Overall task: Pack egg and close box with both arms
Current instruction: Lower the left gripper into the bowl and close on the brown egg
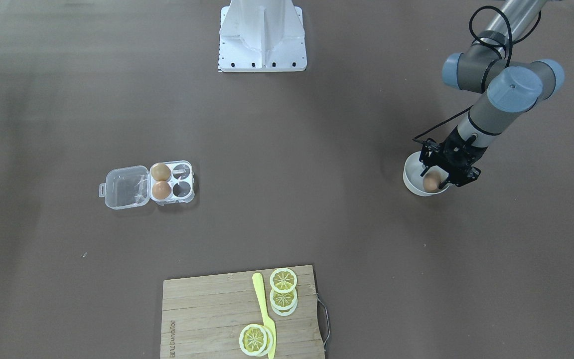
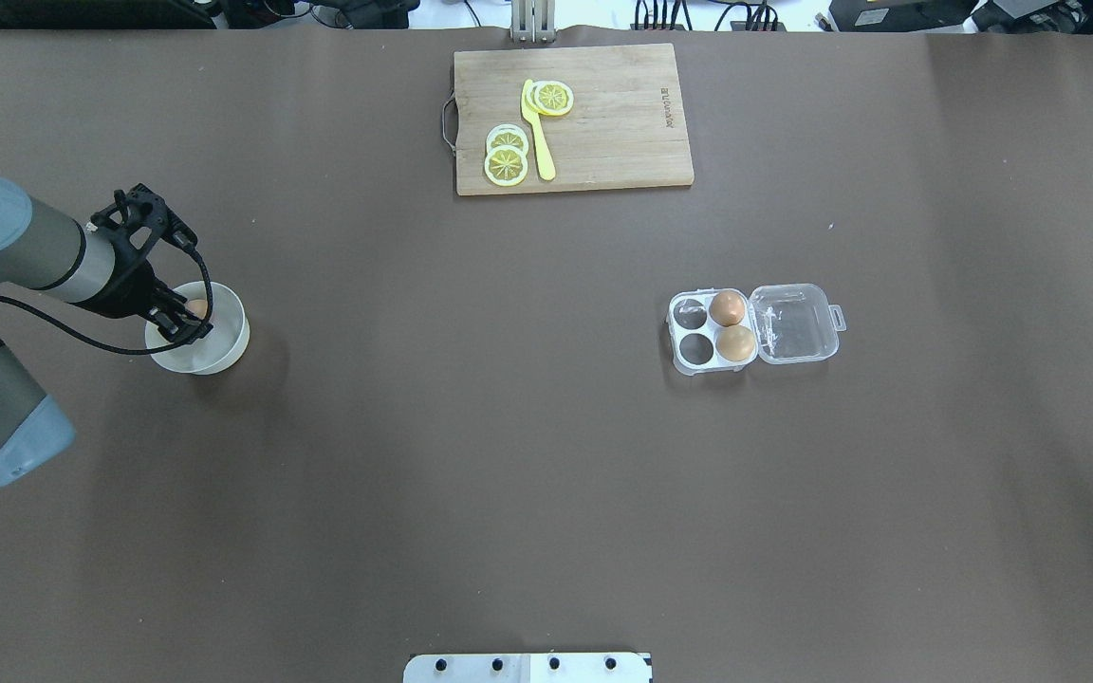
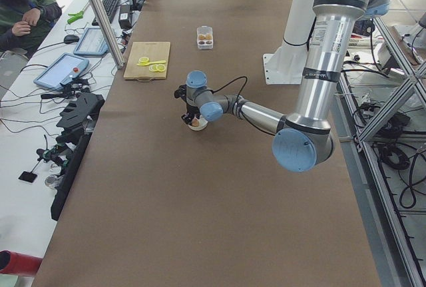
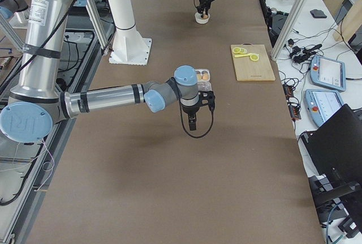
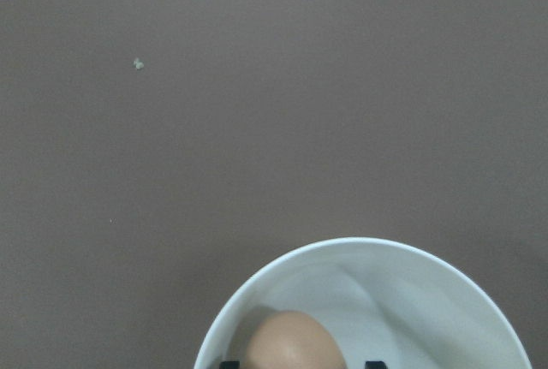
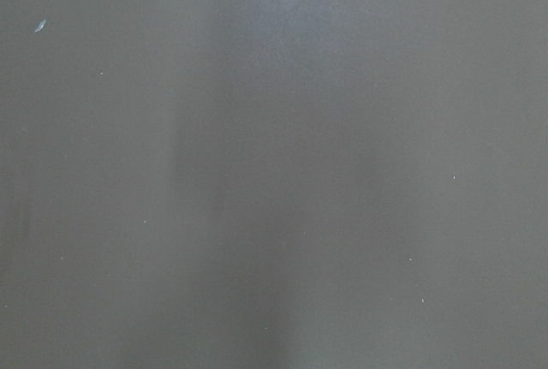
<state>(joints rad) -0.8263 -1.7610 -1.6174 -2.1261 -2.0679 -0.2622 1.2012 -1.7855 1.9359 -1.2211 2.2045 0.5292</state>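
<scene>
The egg (image 1: 431,183) is tan-brown and lies in a white bowl (image 1: 409,172) at the table's left end. My left gripper (image 1: 435,176) reaches down into the bowl, its black fingers on either side of the egg with a small gap, and it is half open and closing. In the left wrist view the egg (image 5: 295,343) sits between the two fingertips (image 5: 229,364) at the bottom edge. The box (image 2: 698,334) stands open on the right with its lid (image 2: 795,323) flat. It holds two darker eggs (image 2: 727,308) and two empty cups. My right gripper (image 4: 192,123) hangs over bare table, and I cannot tell whether it is open or shut.
A wooden cutting board (image 2: 622,123) with lemon slices (image 2: 506,163) and a yellow knife (image 2: 537,133) lies at the table's far side. The white pedestal base (image 1: 262,45) stands at the robot's side. The right wrist view shows only brown table.
</scene>
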